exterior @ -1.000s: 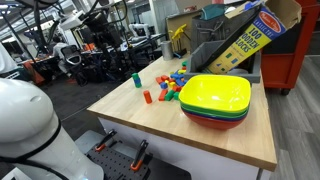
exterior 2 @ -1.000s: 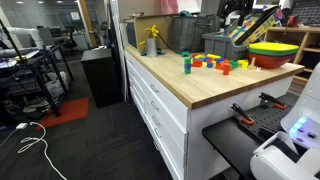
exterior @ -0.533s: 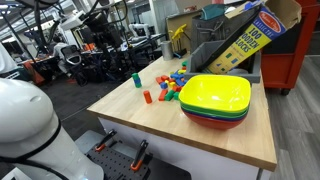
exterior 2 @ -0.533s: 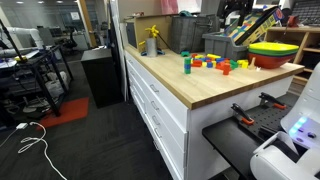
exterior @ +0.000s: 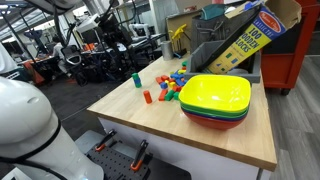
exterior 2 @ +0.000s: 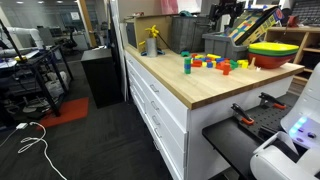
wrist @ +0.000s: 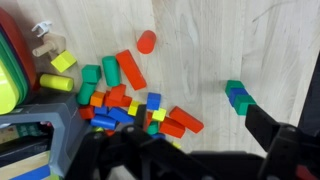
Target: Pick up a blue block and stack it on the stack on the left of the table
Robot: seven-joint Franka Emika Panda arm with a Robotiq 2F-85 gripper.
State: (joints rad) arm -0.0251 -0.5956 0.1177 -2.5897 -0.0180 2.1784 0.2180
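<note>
Pale wood table [exterior: 130, 118]; glossy (plastic) bowls [exterior: 215, 98]

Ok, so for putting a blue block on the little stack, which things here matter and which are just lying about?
For the job:
blue block in the pile
stack
table

Just lying about:
red cylinder
yellow cylinder
bowls
block box

Table [exterior: 200, 140]: light wood top, darker brown edge.
Stack [exterior: 136, 78]: upright, apart from the pile.
Pile [exterior: 172, 85]: mixed coloured blocks, some blue, just beside the bowls.
Bowls [exterior: 215, 100]: nested, yellow on top.
</note>
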